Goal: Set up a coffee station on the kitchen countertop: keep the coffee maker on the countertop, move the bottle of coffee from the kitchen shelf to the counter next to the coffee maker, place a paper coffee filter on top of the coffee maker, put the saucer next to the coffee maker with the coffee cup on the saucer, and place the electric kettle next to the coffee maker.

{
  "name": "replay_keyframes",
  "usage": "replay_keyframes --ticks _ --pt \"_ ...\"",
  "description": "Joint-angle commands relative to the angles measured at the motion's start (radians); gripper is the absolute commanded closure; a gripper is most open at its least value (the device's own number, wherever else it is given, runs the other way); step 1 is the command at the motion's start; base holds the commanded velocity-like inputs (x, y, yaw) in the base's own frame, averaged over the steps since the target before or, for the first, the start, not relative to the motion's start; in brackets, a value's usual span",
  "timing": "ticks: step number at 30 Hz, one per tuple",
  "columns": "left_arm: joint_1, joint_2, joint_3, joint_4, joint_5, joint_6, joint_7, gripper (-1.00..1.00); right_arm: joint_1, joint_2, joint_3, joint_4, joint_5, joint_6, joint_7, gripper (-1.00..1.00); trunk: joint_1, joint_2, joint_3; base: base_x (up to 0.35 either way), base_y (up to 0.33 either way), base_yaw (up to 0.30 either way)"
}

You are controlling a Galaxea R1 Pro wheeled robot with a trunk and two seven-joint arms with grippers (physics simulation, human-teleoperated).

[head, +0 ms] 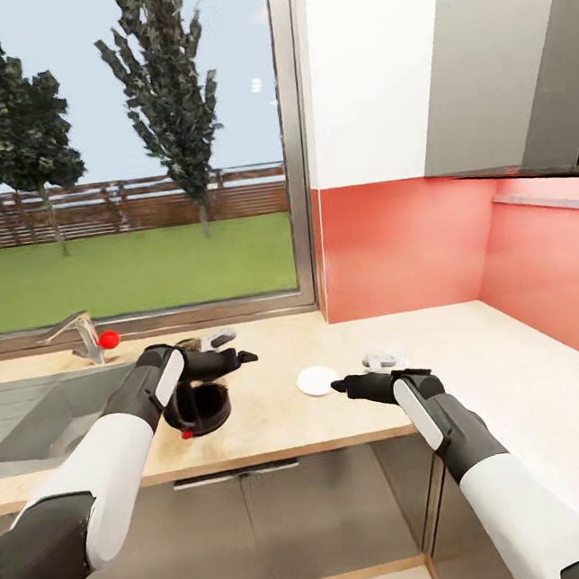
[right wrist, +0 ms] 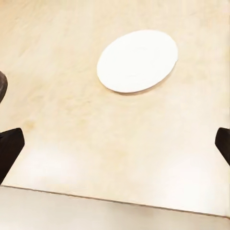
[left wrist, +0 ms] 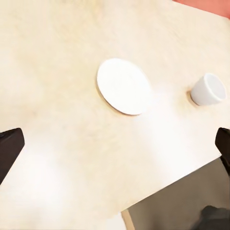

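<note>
One saucer [head: 317, 380], one coffee cup [left wrist: 208, 89] and one electric kettle [head: 198, 408] sit on the kitchen countertop [head: 478, 348]. Both jaws are spread and empty. The saucer lies flat between the left gripper [head: 233, 349] and the right gripper [head: 351, 384], touching neither, with the cup just beside it and the kettle under the left arm.

Bright even daylight, soft shadows, pale glare patches on the countertop [right wrist: 72, 120].

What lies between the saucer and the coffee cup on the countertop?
Nothing: in the left wrist view, bare countertop separates the saucer from the coffee cup, which stand apart.
</note>
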Motion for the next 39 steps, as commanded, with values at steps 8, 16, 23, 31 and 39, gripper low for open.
replay_keyframes --ticks 8,16,23,31,39 --pt "0.014 -0.001 0.001 -0.002 0.003 -0.001 0.0 -1.0 -0.001 0.0 0.001 0.0 0.007 0.004 0.004 -1.0 0.001 -0.001 -0.002 0.123 -0.041 0.0" --pt "0.029 -0.008 0.005 0.002 -0.019 0.039 0.005 -1.0 0.004 0.023 -0.002 0.001 0.004 0.003 0.001 -1.0 0.001 -0.001 -0.002 0.068 0.0 0.0" --pt "0.069 -0.016 0.007 0.005 -0.014 0.033 0.004 -1.0 0.004 0.022 -0.002 -0.003 0.002 0.003 0.003 -1.0 0.001 -0.001 -0.002 0.313 0.0 0.0" --pt "0.114 -0.025 0.007 0.013 -0.013 0.031 0.004 -1.0 0.004 0.022 -0.002 0.001 0.002 0.003 0.004 -1.0 0.001 -0.001 -0.002 0.334 -0.012 0.0" --pt "0.121 -0.054 0.006 0.016 -0.013 0.015 0.004 -1.0 0.004 0.022 -0.001 0.003 0.003 0.003 0.004 -1.0 0.001 -0.001 -0.002 0.241 -0.094 0.0"
